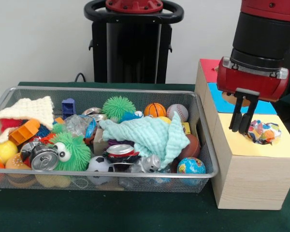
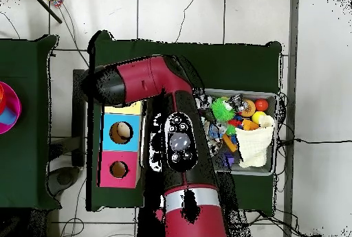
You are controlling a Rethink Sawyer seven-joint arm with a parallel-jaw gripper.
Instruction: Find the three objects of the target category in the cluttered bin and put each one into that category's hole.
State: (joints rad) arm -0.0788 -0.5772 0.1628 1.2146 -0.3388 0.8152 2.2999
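Green surface (image 1: 135, 212) carried the wire bin (image 1: 19, 92), its long axis running left to right. Beside it, the tool (image 1: 243, 118) hung vertical, fingers narrowly parted and empty, just over the yellow section's hole (image 1: 264, 132), where one crumpled wrapper sat. Two more holes (image 2: 121, 132) showed overhead.

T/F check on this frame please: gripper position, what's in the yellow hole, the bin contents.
1. The gripper hangs over the yellow section's hole. True.
2. That hole is empty. False: a crumpled multicoloured item sits in it.
3. A mint green cloth lies on top of the clutter in the wire bin. True.
4. The gripper is holding a basketball. False: the small basketball lies in the bin, and nothing shows between the fingers.
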